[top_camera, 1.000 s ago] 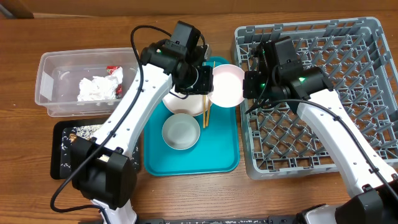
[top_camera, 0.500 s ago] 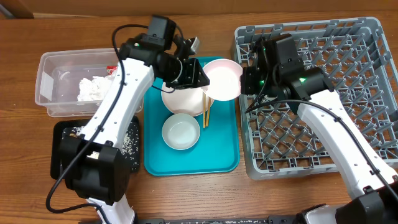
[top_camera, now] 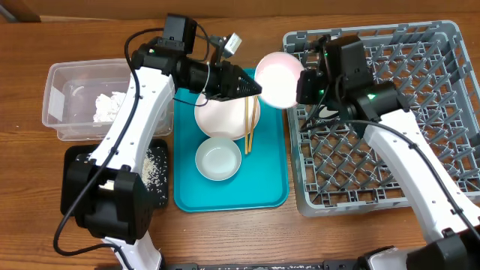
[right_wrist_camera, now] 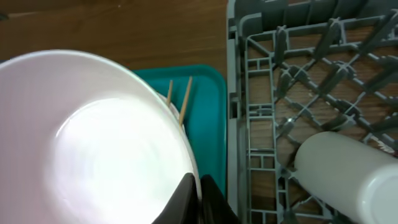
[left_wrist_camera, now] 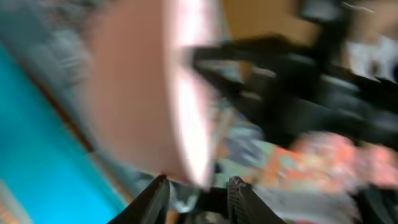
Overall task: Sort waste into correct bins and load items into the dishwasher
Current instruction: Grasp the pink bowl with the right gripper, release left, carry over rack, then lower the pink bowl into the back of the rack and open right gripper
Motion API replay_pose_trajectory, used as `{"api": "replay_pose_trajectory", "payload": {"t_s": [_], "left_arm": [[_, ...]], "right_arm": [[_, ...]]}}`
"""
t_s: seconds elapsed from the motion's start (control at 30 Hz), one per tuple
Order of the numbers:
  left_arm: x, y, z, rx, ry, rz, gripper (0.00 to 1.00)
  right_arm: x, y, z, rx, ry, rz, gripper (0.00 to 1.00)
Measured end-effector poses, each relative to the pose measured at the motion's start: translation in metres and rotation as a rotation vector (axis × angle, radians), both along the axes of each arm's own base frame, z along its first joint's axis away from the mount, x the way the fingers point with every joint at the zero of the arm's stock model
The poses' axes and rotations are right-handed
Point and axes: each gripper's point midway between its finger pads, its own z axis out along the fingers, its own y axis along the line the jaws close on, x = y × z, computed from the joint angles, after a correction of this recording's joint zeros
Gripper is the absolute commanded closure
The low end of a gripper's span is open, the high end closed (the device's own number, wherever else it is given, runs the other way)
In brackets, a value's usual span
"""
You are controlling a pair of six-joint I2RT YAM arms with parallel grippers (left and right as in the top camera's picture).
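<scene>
Cup (right_wrist_camera: 351,177) in rack (right_wrist_camera: 298,74), clearest in right-wrist view

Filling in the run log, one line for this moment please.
pink bowl: aloft, between teal tray and dish rack | right gripper: shut on its rim | left gripper: open beside it | white cup: in rack

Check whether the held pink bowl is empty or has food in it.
Empty. The right wrist view looks into the pink bowl: bare, glossy inside, no scraps.
</scene>
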Motion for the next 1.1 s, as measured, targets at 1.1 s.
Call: {"api": "replay_pose_trajectory", "payload": {"t_s": [1.1], "left_arm": [[-0.016,-0.008,-0.013,0.077,0.037,-0.023,0.61]], "right_arm": [[0.106,-0.268,-0.001,-0.855,-0.365,-0.928,0.96]]}}
